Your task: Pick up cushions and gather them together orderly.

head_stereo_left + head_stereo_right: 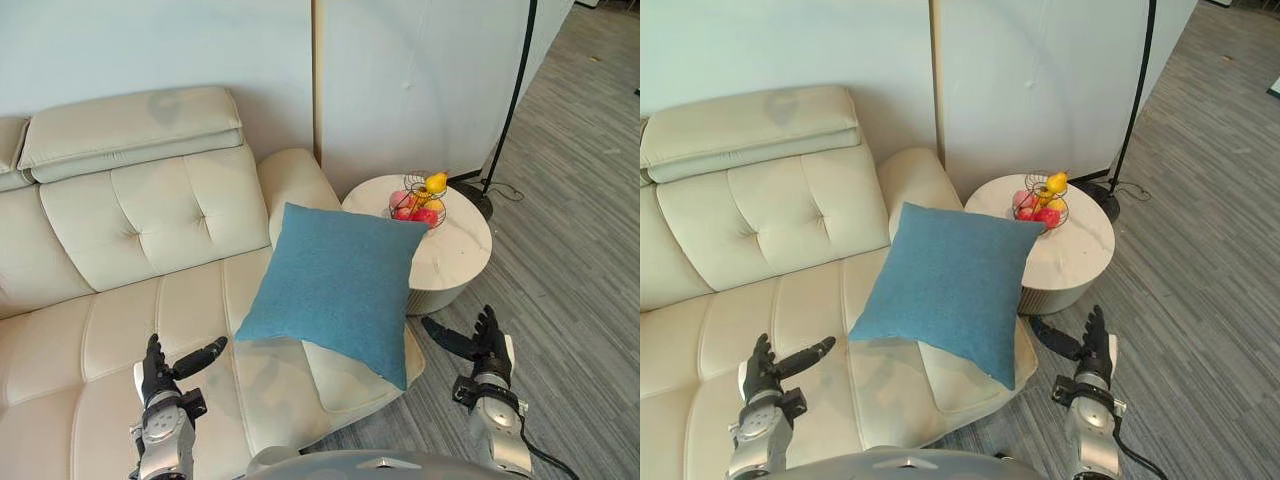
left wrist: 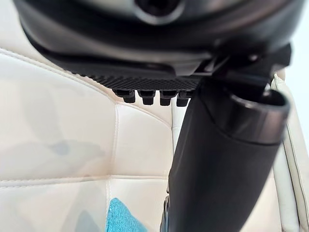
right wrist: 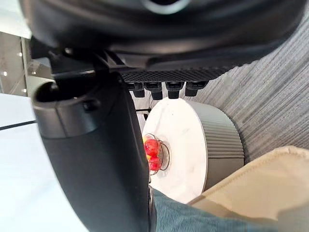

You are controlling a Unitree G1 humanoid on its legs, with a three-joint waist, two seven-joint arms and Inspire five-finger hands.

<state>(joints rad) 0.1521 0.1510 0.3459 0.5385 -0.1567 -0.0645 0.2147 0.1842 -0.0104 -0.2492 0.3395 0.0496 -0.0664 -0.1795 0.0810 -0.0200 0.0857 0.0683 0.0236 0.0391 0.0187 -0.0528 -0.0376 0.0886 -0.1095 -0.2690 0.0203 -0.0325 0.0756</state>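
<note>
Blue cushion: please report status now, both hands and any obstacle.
Left hand open, above sofa; right hand open, above floor. Blue cushion on sofa's end, untouched. Round table with fruit basket close beside it.

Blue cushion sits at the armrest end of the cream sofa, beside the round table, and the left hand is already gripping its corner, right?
No. The left hand is open and apart from the blue cushion, holding nothing; the left eye view shows it. The cushion does sit at the armrest end of the cream sofa, beside the round table.
</note>
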